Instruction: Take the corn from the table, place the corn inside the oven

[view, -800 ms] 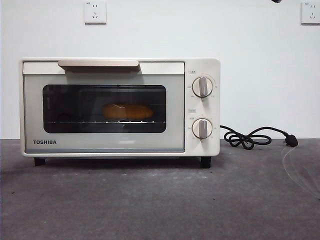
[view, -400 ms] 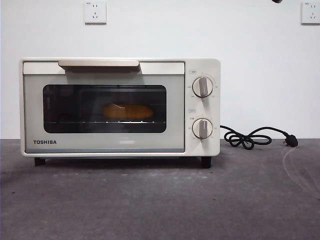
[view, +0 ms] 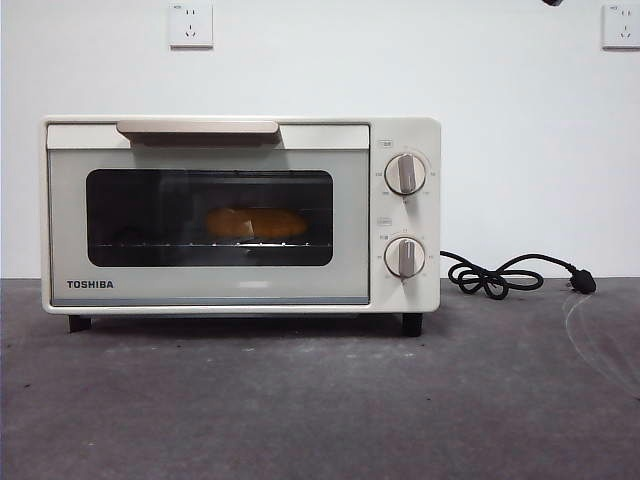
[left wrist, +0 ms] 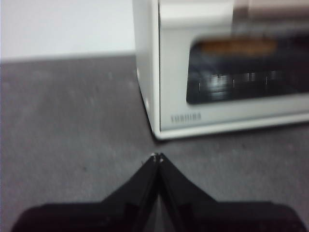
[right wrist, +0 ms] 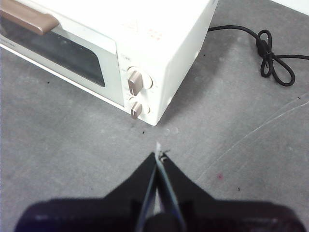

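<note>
The corn (view: 256, 223) lies on the rack inside the cream-white oven (view: 400, 215), seen through the dark glass of its shut door; the left wrist view shows the corn (left wrist: 239, 46) as an orange blur behind the glass. The oven (left wrist: 147, 58) stands on the dark grey table (view: 320, 400). My left gripper (left wrist: 157, 157) hovers shut and empty over the table off the oven's left front corner. My right gripper (right wrist: 158, 153) is shut and empty above the table, near the oven's (right wrist: 183, 34) knob-side corner. In the front view only a black tip shows at the top right.
A black power cord (view: 495, 277) with its plug (view: 583, 283) lies coiled on the table to the right of the oven; the right wrist view shows the cord (right wrist: 270, 60) too. Two wall sockets (view: 190, 24) sit high on the white wall behind.
</note>
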Controlling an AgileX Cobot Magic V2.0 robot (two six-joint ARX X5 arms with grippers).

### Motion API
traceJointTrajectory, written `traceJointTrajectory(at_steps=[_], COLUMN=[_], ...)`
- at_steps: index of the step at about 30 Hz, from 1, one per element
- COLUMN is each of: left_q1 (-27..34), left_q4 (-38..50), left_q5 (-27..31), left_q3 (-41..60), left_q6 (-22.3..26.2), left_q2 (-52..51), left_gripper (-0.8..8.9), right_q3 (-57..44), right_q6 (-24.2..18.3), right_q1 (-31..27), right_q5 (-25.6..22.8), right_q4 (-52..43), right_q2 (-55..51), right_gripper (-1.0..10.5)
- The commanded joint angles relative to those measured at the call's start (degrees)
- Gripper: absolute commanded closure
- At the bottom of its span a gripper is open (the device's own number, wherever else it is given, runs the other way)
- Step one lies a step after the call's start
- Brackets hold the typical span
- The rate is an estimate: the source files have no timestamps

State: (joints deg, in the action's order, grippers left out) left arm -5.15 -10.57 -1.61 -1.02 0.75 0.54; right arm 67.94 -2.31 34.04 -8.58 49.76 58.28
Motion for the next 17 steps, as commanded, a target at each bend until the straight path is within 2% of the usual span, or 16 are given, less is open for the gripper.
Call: traceJointTrajectory(at_steps=[1, 17], left_q1=[0.0, -0.1], left_q4=[0.4, 1.0], left_q5=[0.2, 0.1], left_q3=[0.4, 0.4], left_q6=[1.2, 1.3], left_q2=[-0.2, 3.1], left_gripper=[8.16, 8.16], right_q3=[0.2, 0.2], right_q6=[0.6, 0.6], right_q1=[0.0, 0.0], right_q5=[-0.1, 0.0], right_q4=[-0.1, 0.0], right_q2=[0.1, 0.1], right_gripper=[9.5, 9.5])
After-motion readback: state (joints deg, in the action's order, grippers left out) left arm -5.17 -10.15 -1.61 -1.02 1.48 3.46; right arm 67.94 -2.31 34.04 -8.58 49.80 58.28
